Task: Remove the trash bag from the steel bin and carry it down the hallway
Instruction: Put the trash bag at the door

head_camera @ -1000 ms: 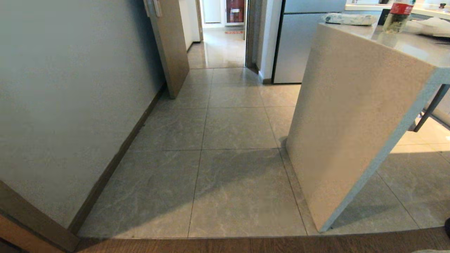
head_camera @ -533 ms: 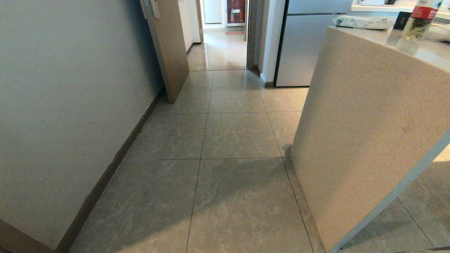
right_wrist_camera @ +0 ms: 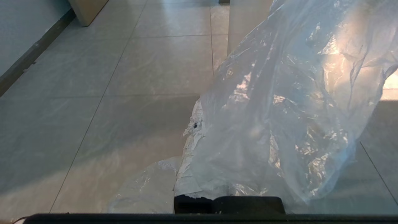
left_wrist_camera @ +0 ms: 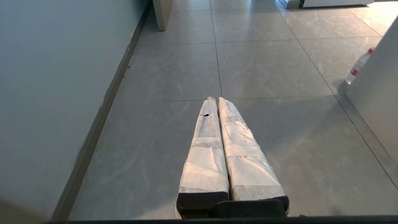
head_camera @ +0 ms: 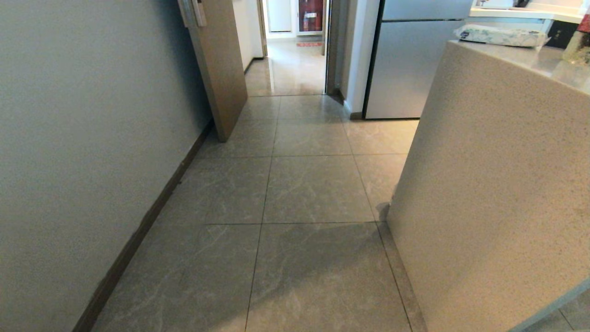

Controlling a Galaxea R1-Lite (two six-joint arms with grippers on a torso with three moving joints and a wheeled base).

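The clear, crinkly trash bag (right_wrist_camera: pixel 289 102) fills much of the right wrist view, hanging over the hallway tiles (right_wrist_camera: pixel 124 109). My right gripper (right_wrist_camera: pixel 203 109) is shut on its plastic; one tape-wrapped finger (right_wrist_camera: pixel 191 146) shows at the bag's edge and the other is hidden beneath it. In the left wrist view my left gripper (left_wrist_camera: pixel 216 99) is shut with nothing in it, its wrapped fingers pressed together above the floor. Neither arm appears in the head view. The hallway (head_camera: pixel 313 184) runs ahead over glossy grey-beige tiles. The steel bin is out of view.
A grey wall with dark baseboard (head_camera: pixel 83 138) lines the left. A speckled counter panel (head_camera: pixel 498 184) stands close on the right, with a steel fridge (head_camera: pixel 410 69) behind it. An open door leaf (head_camera: pixel 221 69) juts out before the far doorway (head_camera: pixel 295 60). A red-capped bottle (left_wrist_camera: pixel 357 67) shows beside the panel.
The whole head view has shifted as the camera went forward: the wooden threshold dropped out of sight, and the counter panel and wall loom larger.
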